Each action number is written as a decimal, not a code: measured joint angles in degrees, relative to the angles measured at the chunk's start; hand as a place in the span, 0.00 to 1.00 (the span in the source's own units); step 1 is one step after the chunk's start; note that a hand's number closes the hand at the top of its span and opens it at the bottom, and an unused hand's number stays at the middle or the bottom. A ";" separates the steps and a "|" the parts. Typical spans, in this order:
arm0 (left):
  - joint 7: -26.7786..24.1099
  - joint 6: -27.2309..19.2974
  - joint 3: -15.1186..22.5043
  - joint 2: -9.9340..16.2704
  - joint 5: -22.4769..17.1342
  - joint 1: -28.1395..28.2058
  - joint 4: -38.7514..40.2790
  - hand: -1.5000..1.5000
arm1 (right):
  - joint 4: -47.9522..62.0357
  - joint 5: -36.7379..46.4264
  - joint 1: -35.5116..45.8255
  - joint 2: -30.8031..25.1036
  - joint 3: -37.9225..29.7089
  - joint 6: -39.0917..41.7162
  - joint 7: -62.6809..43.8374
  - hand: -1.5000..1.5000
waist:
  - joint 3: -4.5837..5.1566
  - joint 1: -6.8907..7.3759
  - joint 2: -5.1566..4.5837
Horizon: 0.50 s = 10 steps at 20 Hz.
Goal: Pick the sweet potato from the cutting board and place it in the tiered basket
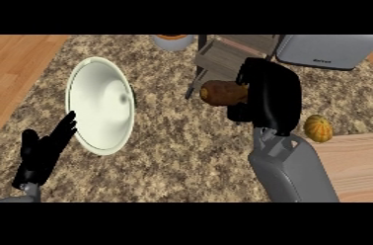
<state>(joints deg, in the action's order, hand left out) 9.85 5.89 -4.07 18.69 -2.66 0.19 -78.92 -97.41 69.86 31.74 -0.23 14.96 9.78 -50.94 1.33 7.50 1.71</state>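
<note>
Risk at this stage centres on the sweet potato [221, 92], which sits in the right hand [271, 98] with the fingers curled around one end, the other end protruding to the left above the bench [197, 155]. Only part of the tuber is enclosed, so a tilt of the wrist or a knock against the basket frame could, in this reading, shift it within the hold. The tiered basket [226, 54] stands just beyond the hand, toward the top of the view; its dark upright post lies just beside the free end of the sweet potato, and contact there is the most probable fault. The lower tier's near rim is a second edge to pass over. Open room exists to the left of the basket, between it and the white bowl [98, 104], and this gap allows a sideways correction. To the right, a small orange gourd [318, 128] rests near the cutting board [350, 160], just beside the right forearm, limiting retreat on that side. A grey appliance [324, 51] closes the far right corner. The left hand [42, 152] rests at the lower left, fingers straight, holding nothing, just beside the bowl's rim.
</note>
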 measured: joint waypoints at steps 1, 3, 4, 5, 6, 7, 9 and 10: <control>0.06 0.08 0.13 0.04 0.11 -0.25 0.14 0.50 | 0.19 1.17 2.38 0.03 0.54 0.04 -2.49 1.00 | -0.03 0.18 -0.11; 0.23 0.17 0.53 -0.09 0.30 -0.95 0.21 0.50 | 0.98 2.81 7.11 0.03 1.42 0.08 -6.43 1.00 | -0.12 0.77 -0.38; 0.27 0.21 0.77 -0.26 0.37 -1.17 0.18 0.50 | 1.41 3.48 9.46 0.00 1.67 -0.03 -7.86 1.00 | -0.17 1.06 -0.44; 0.29 0.36 0.91 -0.23 0.41 -1.39 0.26 0.50 | 2.02 4.07 11.78 -0.03 1.82 -0.12 -9.05 1.00 | -0.21 1.36 -0.57; 0.30 0.38 1.00 -0.30 0.44 -1.64 0.26 0.50 | 2.77 4.62 14.08 -0.07 1.82 -0.25 -10.09 1.00 | -0.25 1.67 -0.70; 0.36 0.46 1.16 -0.36 0.50 -1.79 0.41 0.50 | 3.51 5.18 16.48 -0.10 1.65 -0.30 -10.98 1.00 | -0.29 1.81 -0.81; 0.51 0.66 1.23 -0.27 0.49 -2.40 0.55 0.50 | 5.61 6.14 21.11 -0.17 1.23 -0.41 -12.55 1.00 | -0.35 2.21 -1.10; 0.54 0.78 1.24 -0.22 0.47 -2.71 0.71 0.50 | 6.80 6.43 23.44 -0.19 0.92 -0.49 -13.22 1.00 | -0.37 2.40 -1.28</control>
<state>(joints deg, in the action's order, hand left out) 10.39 6.67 -2.84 18.47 -2.19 -2.52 -78.21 -90.61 76.30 55.19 -0.42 15.88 9.29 -64.17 0.96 9.91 0.44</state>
